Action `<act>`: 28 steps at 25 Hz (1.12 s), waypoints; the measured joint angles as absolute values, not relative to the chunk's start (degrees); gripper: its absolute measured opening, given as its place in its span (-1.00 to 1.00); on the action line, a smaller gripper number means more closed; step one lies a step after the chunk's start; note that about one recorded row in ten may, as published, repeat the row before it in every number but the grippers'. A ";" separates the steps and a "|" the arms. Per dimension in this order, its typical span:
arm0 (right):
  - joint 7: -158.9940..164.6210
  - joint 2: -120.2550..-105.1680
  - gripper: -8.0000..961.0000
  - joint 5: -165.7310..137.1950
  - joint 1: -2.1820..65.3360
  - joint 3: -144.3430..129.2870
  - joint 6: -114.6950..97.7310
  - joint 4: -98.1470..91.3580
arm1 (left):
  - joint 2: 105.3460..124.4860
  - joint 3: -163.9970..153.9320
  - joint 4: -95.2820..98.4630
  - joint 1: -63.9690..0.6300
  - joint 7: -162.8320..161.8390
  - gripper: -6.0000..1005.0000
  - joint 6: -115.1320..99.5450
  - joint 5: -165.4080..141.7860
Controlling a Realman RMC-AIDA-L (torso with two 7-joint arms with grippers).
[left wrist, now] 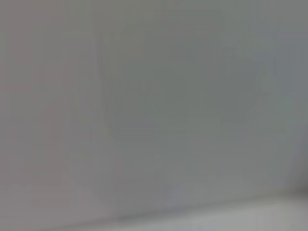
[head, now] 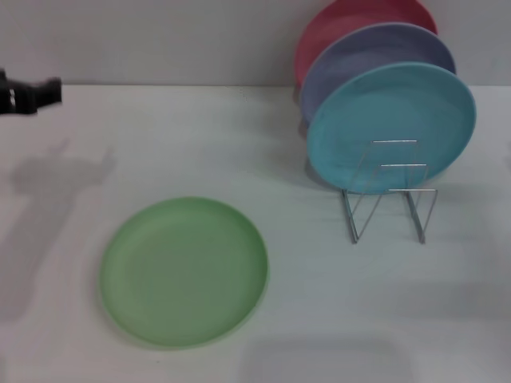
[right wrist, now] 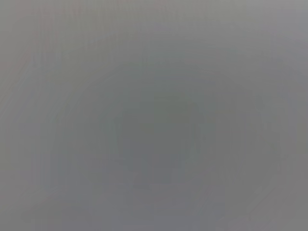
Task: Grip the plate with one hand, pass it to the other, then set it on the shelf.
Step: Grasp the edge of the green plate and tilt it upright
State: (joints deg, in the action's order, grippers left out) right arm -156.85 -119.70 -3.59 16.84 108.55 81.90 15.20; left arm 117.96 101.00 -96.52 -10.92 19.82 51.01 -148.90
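The light green plate (head: 184, 271) lies flat on the white table, left of centre and towards the front. The wire shelf (head: 389, 209) stands to its right, with a light blue plate (head: 391, 128), a lavender plate (head: 375, 60) and a pink plate (head: 343, 24) upright in it and its front slots bare. A black part of my left gripper (head: 32, 94) pokes in at the far left edge, well behind and apart from the green plate. My right gripper is out of view. Both wrist views show only a plain grey surface.
The white table (head: 239, 144) runs back to a pale wall. A shadow of the left arm falls on the table at the left.
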 joint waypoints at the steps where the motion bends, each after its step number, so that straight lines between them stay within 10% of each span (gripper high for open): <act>1: -156.85 -119.70 0.72 -3.59 16.84 108.55 81.90 15.20 | 117.97 102.46 -96.57 -11.99 19.84 0.59 54.34 -148.64; 28: -156.67 -119.80 0.72 -3.64 16.45 108.11 82.22 14.87 | 118.21 103.85 -92.65 -14.60 20.15 0.58 67.74 -145.26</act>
